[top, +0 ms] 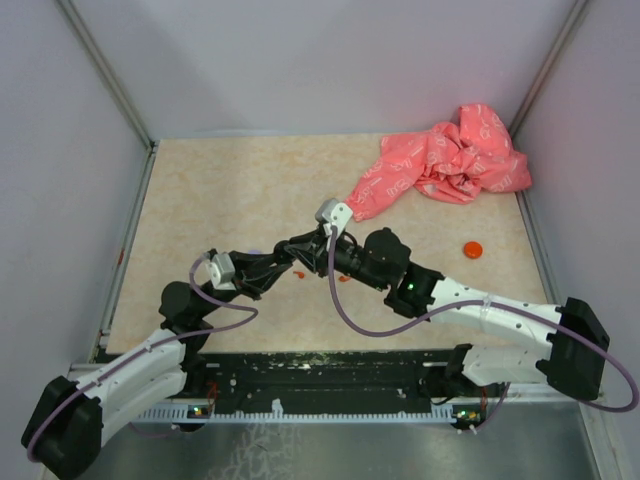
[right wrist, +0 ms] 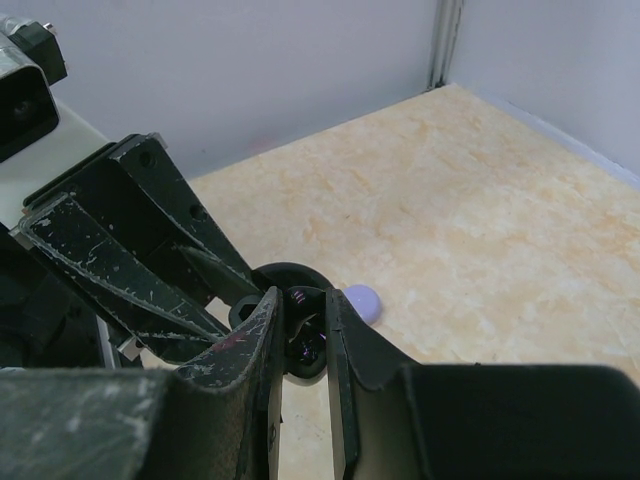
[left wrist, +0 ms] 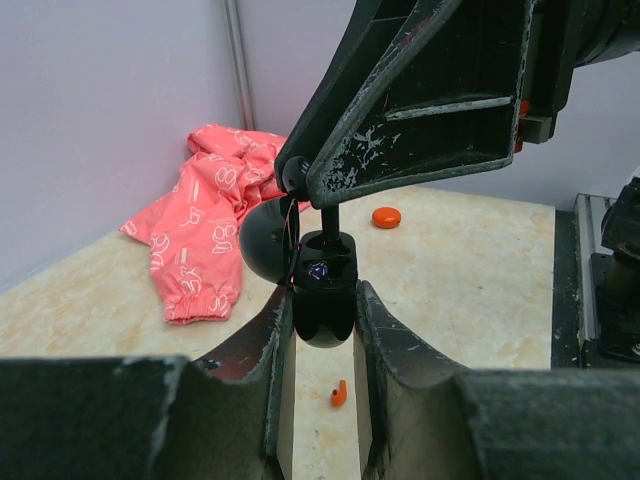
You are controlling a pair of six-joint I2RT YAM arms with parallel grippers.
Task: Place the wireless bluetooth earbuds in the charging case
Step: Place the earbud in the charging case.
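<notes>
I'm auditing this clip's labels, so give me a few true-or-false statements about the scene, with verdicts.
1. The left hand clamps the black charging case. True.
2. The pink cloth lies at the near edge of the table. False: it lies in the far right corner.
3. An orange disc lies on the table, apart from the cloth. True.
4. The right hand is wide open. False: it is shut, its tips at the case.
</notes>
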